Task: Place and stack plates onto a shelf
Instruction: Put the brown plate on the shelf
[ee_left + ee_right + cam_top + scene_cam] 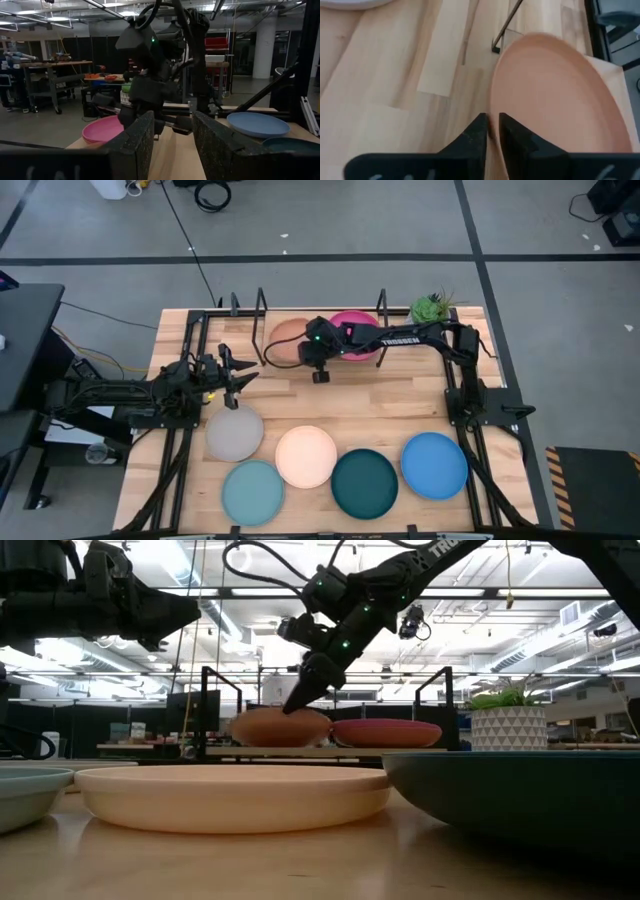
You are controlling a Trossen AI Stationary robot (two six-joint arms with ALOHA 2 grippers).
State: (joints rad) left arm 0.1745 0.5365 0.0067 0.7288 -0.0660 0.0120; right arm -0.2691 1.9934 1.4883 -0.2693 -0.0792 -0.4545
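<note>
A tan-orange plate [285, 340] and a magenta plate [357, 330] lie side by side on the black wire shelf [262, 308] at the table's far edge. In the low view the tan plate [280, 728] sits tilted beside the magenta one [386, 732]. My right gripper [319, 368] reaches in from the right, and its fingers are nearly together at the tan plate's near rim [492, 131]. My left gripper [238, 372] hovers open above the table's left part, just beyond the grey plate [235, 432], and touches nothing. Its fingers [172, 122] face the other arm. My right gripper pinches the tan plate's near rim [496, 112] between its two fingers. The fingers [297, 700] slant down on it from above and from the near side. The plate lies tilted on the shelf.
Grey, cream [306, 455], light blue [252, 492], dark teal [365, 482] and bright blue [435, 463] plates lie along the near half of the table. A small potted plant [432, 308] stands right of the shelf. Bare wood lies between the shelf and the plate row.
</note>
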